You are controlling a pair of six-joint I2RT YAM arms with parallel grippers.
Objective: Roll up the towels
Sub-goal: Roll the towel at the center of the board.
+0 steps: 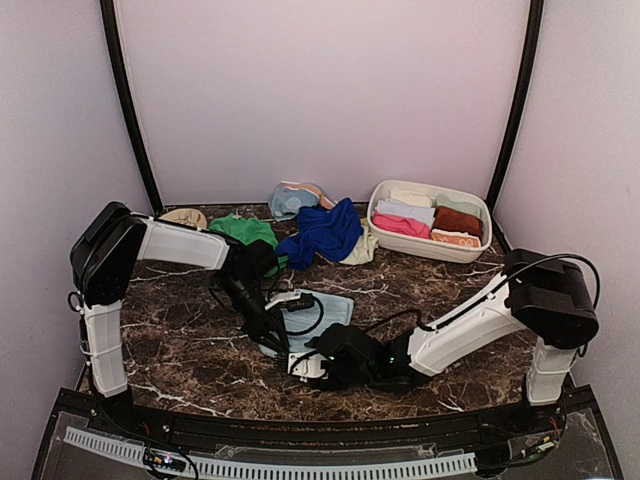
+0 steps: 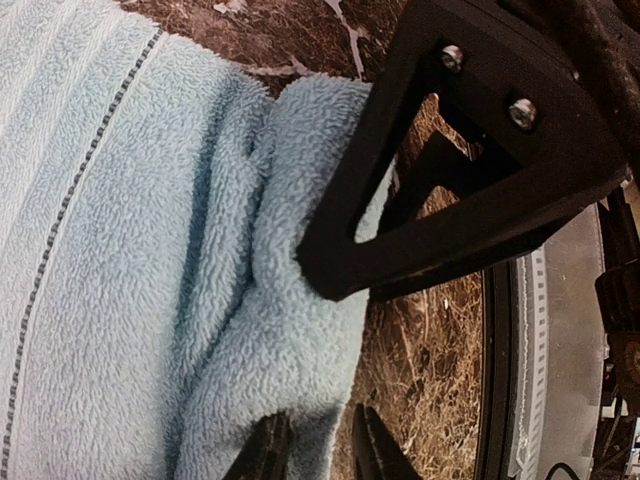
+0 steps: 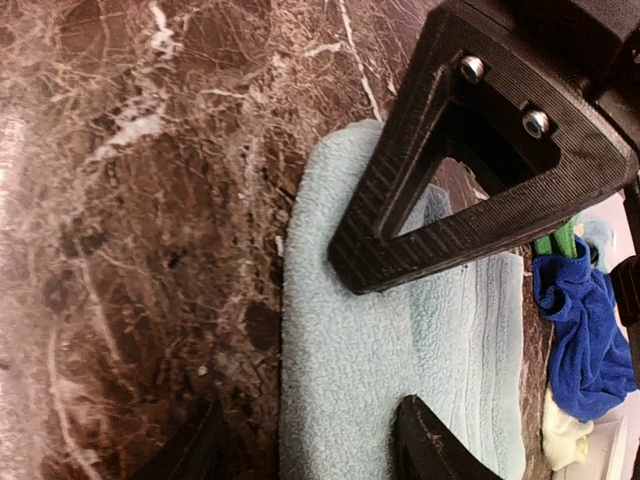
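My left gripper [image 2: 320, 365] is part open around a bunched fold at the edge of the light blue terry cloth towel [image 2: 120, 250], which lies on the dark brown marble worktop [image 3: 120, 200]. My right gripper [image 3: 330, 360] stands open, jaws apart over the towel's edge.

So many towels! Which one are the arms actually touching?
The light blue towel, spread at the front; the left gripper is part open at its edge. The green towel and royal blue towel lie heaped farther back.

High rear overview, close wrist views sharing towel [image 2: 120, 260]
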